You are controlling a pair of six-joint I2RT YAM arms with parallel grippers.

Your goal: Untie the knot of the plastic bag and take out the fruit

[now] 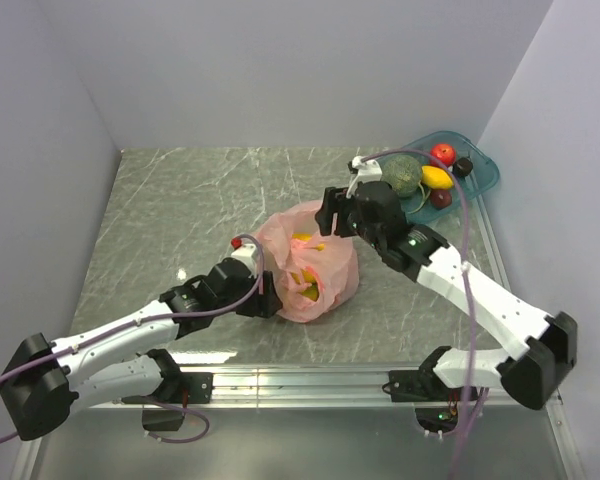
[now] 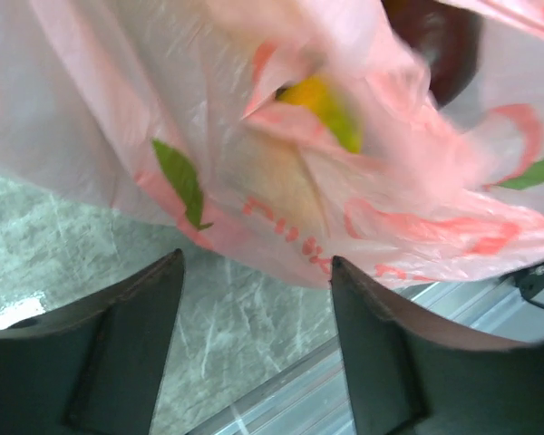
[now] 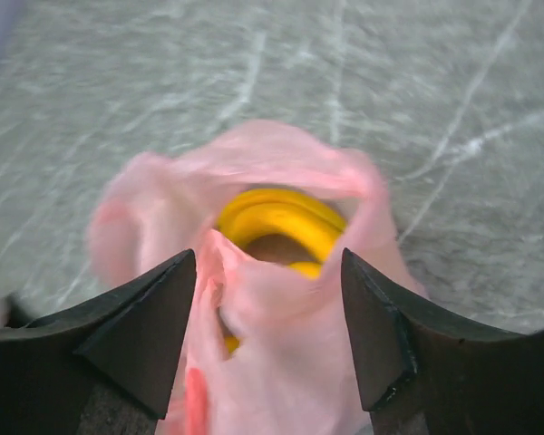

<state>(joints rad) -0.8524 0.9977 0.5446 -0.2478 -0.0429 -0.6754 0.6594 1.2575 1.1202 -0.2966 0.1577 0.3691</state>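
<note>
The pink plastic bag lies mid-table, its mouth gaping upward. No tied knot shows in any view. Yellow fruit shows through the plastic. In the right wrist view the yellow banana bunch lies inside the open mouth of the bag. My right gripper is open above the bag's far rim, with nothing between its fingers. My left gripper is open and empty at the bag's near-left side; its right finger touches the bag's edge. A yellow-green fruit shows through the film.
A teal tray stands at the back right, holding a dull-green melon, a red apple, a yellow fruit and two dark fruits. White walls close in the table. The metal front rail runs along the near edge.
</note>
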